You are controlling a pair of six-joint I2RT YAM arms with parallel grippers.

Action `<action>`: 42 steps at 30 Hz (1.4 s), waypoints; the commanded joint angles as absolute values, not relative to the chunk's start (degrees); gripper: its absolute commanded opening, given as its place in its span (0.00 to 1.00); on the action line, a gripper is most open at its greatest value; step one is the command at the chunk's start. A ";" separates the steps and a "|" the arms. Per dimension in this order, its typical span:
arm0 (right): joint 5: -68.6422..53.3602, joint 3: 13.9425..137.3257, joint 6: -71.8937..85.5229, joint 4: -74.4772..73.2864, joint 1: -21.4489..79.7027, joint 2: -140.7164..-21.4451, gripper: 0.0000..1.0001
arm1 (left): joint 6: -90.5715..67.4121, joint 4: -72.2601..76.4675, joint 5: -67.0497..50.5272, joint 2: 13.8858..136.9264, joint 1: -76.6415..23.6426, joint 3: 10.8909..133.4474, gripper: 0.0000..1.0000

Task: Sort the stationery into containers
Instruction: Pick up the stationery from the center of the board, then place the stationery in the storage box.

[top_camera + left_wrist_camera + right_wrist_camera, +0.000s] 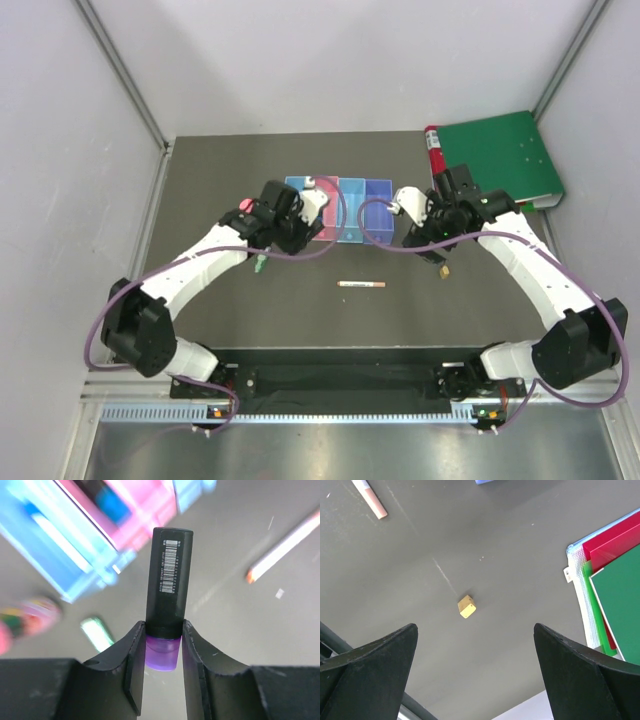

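My left gripper (pixel 163 645) is shut on the purple-black highlighter (pixel 169 575), gripped at its purple end, black barrel pointing away above the table. It hovers near the front of the row of bins (pixel 352 212), whose blue and pink bins (pixel 60 545) blur in the left wrist view. My right gripper (pixel 475 630) is open and empty, above the tiny tan nub (pixel 466 606). The thin white-orange pen (pixel 362 285) lies mid-table. The pale green marker (pixel 259 265) and the pink-capped bottle (pixel 243 204) lie by my left arm.
A large green binder (pixel 500 160) lies at the back right on a red folder (pixel 615 540) inside a clear sleeve. The red folder's spine lies beside the binder. The tan nub (pixel 443 270) sits in front of the right gripper (pixel 440 242).
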State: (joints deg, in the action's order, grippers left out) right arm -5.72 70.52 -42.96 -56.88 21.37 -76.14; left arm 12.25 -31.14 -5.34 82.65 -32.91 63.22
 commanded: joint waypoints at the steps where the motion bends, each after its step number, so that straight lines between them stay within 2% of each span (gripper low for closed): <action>1: -7.12 71.81 -40.53 -54.76 21.71 -75.15 1.00 | 6.60 -30.77 -4.23 80.51 -33.13 70.65 0.00; 10: -8.00 65.84 -42.96 -49.93 21.80 -70.67 1.00 | -2.00 -23.91 6.49 90.43 -33.05 79.27 0.00; 18: -7.12 60.39 -50.53 -45.98 22.06 -65.92 1.00 | -8.61 -24.17 8.61 102.65 -32.26 88.06 0.00; 33: -7.74 64.95 -46.41 -46.93 25.22 -67.76 0.99 | -13.36 -24.08 9.84 114.25 -31.20 93.78 0.00; 34: -7.56 64.95 -46.15 -47.02 25.57 -67.76 1.00 | -13.27 -24.08 9.32 114.95 -31.20 94.04 0.02; 35: -7.30 64.95 -46.06 -47.02 25.75 -67.85 1.00 | -13.01 -24.08 9.14 115.31 -31.20 94.57 0.15; 37: -7.12 64.95 -45.79 -47.37 26.10 -67.85 1.00 | -12.92 -24.08 8.88 115.84 -31.11 94.92 0.23; 38: -7.03 64.95 -45.79 -47.37 26.19 -67.68 0.99 | -12.66 -24.08 8.70 115.84 -31.20 95.10 0.33; 40: -6.59 64.95 -45.70 -47.46 26.19 -67.41 1.00 | -12.57 -23.91 8.53 115.49 -31.20 95.10 0.45; 42: -6.33 65.04 -45.62 -47.46 26.19 -67.24 1.00 | -12.22 -23.99 8.26 115.14 -31.20 95.19 0.47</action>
